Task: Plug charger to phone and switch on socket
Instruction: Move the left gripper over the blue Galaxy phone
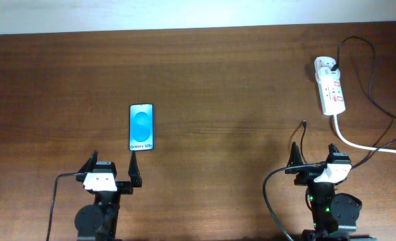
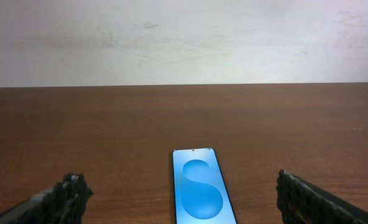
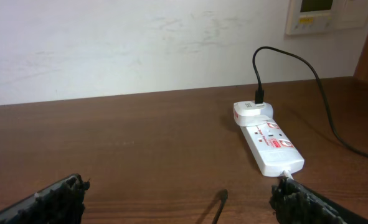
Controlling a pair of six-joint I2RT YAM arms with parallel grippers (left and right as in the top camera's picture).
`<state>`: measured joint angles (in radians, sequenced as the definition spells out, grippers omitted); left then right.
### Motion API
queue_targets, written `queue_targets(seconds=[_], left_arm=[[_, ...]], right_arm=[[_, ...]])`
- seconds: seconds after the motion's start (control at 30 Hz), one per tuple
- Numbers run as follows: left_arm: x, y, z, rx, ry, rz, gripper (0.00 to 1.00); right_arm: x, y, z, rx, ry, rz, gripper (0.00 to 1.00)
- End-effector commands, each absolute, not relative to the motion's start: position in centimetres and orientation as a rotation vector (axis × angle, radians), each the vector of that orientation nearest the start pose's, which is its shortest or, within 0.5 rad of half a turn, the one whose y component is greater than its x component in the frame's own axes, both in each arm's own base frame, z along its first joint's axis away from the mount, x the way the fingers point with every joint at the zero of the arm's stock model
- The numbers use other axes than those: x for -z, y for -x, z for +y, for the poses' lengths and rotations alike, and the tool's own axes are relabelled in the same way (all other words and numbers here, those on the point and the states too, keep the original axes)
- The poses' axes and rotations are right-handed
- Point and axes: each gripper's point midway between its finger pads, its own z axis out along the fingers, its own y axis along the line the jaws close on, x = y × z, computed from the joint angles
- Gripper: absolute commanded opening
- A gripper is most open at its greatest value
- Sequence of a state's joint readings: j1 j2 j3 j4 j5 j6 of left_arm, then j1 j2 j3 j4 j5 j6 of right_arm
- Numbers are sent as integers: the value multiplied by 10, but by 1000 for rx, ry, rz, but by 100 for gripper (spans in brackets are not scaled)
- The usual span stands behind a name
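Observation:
The phone (image 1: 141,126) lies flat on the table, blue screen up, just ahead of my left gripper (image 1: 112,169); it also shows in the left wrist view (image 2: 200,195) between the open, empty fingers (image 2: 184,202). The white socket strip (image 1: 330,86) lies at the back right, also in the right wrist view (image 3: 269,140), with the white plug adapter (image 3: 253,111) at its far end. The charger's black cable (image 1: 374,80) loops from the adapter round the right; its connector tip (image 1: 304,123) lies just ahead of my open, empty right gripper (image 1: 315,159), and shows in the right wrist view (image 3: 222,196).
The socket's thick white cord (image 1: 368,144) curves off to the right edge. A white wall (image 2: 184,37) bounds the table's far edge, with a wall panel (image 3: 324,14) at upper right. Brown wooden table (image 1: 231,87) between phone and socket.

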<state>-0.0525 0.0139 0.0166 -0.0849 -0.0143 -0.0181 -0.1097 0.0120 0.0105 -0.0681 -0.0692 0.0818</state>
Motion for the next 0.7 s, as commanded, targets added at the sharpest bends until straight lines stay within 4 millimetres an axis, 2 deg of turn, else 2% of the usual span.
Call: queue_targets(seconds=[0.0,0.1,0.2,0.43,0.67], left_arm=[[-156,-246,-14,42,-46,1651,99],[-157,-245,-16,50,-55,1649,99],[-170,-243,-24,91,-92,1622,99],[-184,-237,-24,91,-92,1637,99],[-185,-237,-25,97,-98,1636,99]], right_arm=[[-155,-246,-14,-41,-106,1649,98],[-155,-246,-14,-41,-106,1649,98],[-155,-246,-14,-41,-106,1649,98],[-155,-246,-14,-41,-106,1649,98],[-155,-246,-14,-41,-106,1649,98]])
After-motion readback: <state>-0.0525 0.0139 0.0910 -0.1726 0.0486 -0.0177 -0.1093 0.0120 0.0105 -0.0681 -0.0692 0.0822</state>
